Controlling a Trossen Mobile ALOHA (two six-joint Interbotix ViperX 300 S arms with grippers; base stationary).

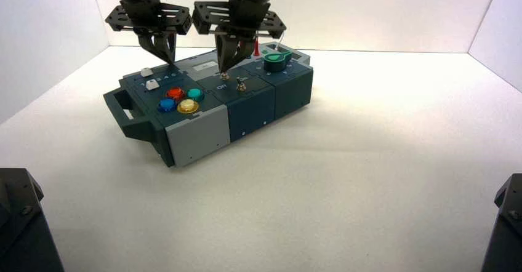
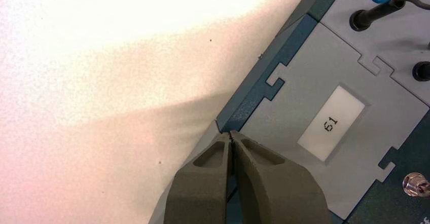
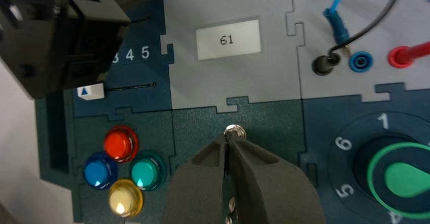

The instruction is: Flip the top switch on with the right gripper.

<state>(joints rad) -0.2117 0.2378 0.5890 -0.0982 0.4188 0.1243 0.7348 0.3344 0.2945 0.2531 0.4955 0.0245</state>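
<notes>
- The right tool (image 1: 223, 70) is narrow, its tips together, just at the top switch (image 3: 235, 130) of the box (image 1: 198, 138).
- The left tool (image 1: 170, 62) (it is narrow also) is at the box's far edge.

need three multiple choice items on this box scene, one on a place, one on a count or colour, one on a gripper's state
1. Where is the right gripper's tip?
A) at the upper toggle switch
B) over the yellow button
C) on the green knob

2. How many round coloured buttons are grouped together?
A) two
B) four
C) six

3. How are the left gripper's fingers?
A) wide apart
B) around a wire
C) closed together

1 A: the right gripper meets the upper toggle switch.
2 B: red, blue, green, yellow.
3 C: the left gripper's fingertips meet beside the display panel.
</notes>
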